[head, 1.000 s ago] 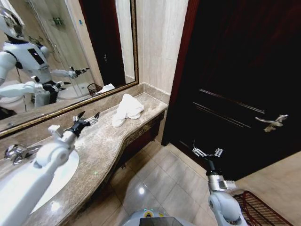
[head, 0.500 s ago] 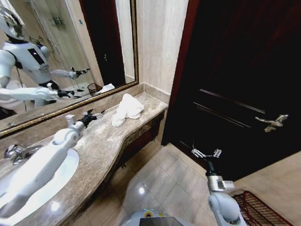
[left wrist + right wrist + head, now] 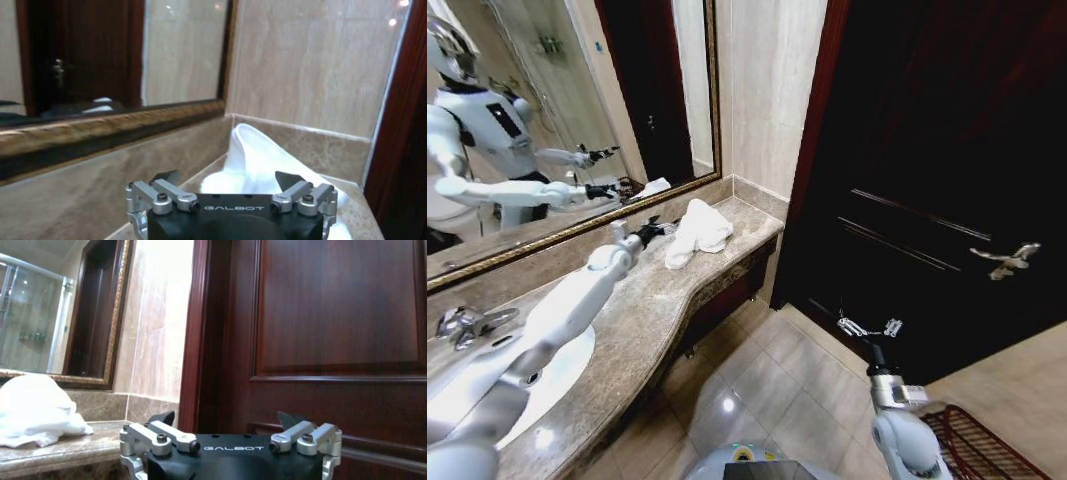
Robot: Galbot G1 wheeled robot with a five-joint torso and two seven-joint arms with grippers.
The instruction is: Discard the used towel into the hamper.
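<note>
We face a marble vanity counter [image 3: 657, 300] running from lower left toward frame centre, below a mirror [image 3: 557, 110]. Over the last second our left gripper [image 3: 655, 229] has slid up the counter to just beside the white towel [image 3: 697, 230], jaws apart and not yet around it. The right gripper [image 3: 868, 326] hangs spread at lower right in front of the dark door. The pickup looks imminent.

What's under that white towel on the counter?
The crumpled white towel lies directly on the brown marble countertop, near its far end by the wall. Whatever might sit beneath its folds is covered. The open left gripper hovers just beside it.
</note>
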